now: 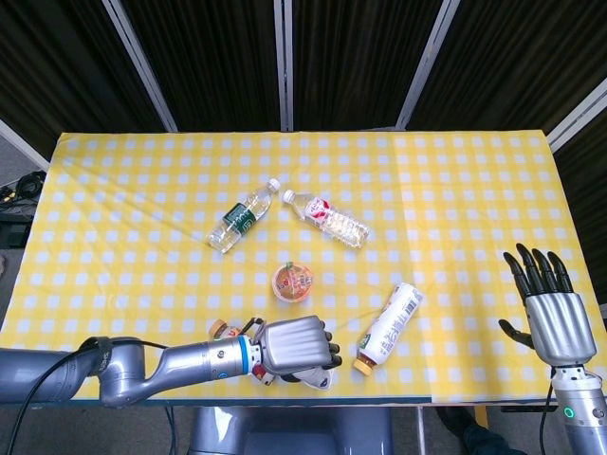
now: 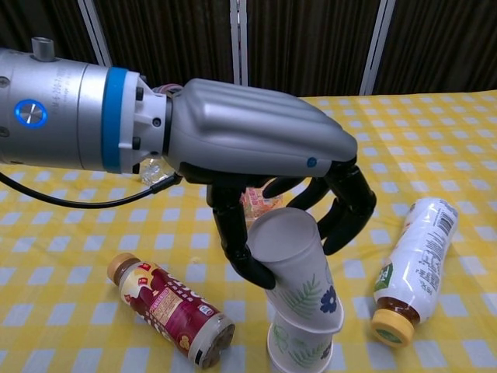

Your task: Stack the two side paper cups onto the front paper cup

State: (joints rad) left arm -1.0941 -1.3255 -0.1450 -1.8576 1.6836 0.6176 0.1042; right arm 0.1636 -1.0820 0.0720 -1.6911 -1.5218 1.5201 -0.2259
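Observation:
My left hand [image 2: 256,155] [image 1: 294,346] grips an upside-down white paper cup [image 2: 299,268] with a leaf print, fingers and thumb wrapped round it. That cup sits tilted over the upside-down front paper cup [image 2: 299,350] near the table's front edge. In the head view the hand hides most of both cups; only a white edge [image 1: 318,381] shows. My right hand [image 1: 550,318] hovers open at the table's right edge, fingers spread and pointing away. No other loose paper cup shows.
A brown-labelled bottle [image 2: 167,309] lies left of the cups, a white bottle with an orange cap [image 2: 410,268] lies to their right. Behind are an orange-lidded tub [image 1: 293,282] and two clear water bottles [image 1: 245,216] [image 1: 327,218]. The yellow checked tablecloth [image 1: 455,190] ends just before the cups.

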